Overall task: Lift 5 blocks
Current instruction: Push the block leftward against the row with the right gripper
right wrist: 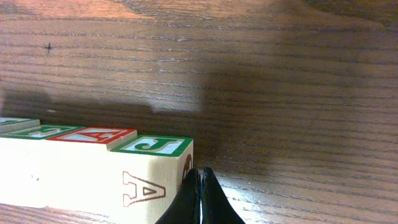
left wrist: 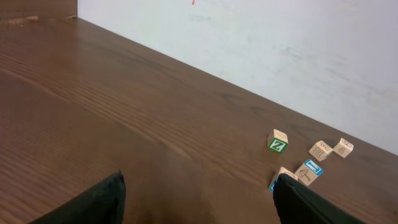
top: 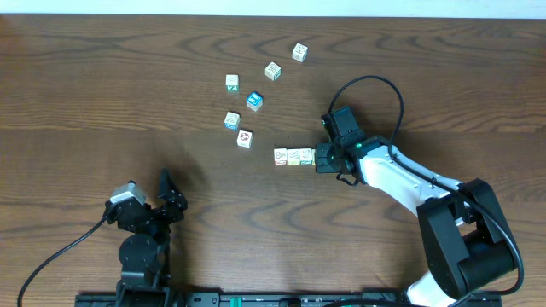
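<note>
Four cream blocks lie in a row, end to end: (top: 281, 156), (top: 293, 156), (top: 306, 156). My right gripper (top: 323, 159) is shut and empty, its tips against the row's right end. In the right wrist view the closed tips (right wrist: 200, 173) touch the side of the green-topped J block (right wrist: 152, 147), with a red-topped block (right wrist: 93, 135) beyond it. A red-ring block (top: 245, 138) lies up-left of the row. More blocks lie farther back: (top: 232, 82), (top: 272, 71), (top: 299, 52). My left gripper (top: 167, 186) stands open and empty at the near left, its fingers (left wrist: 99, 200) wide apart.
A blue-topped cube (top: 254, 101) and a white cube with teal-blue edges (top: 232, 120) sit among the loose blocks. The left wrist view shows a green Z block (left wrist: 278, 142) and the blue-topped cube (left wrist: 309, 171) ahead to the right, before a white wall (left wrist: 261, 43).
</note>
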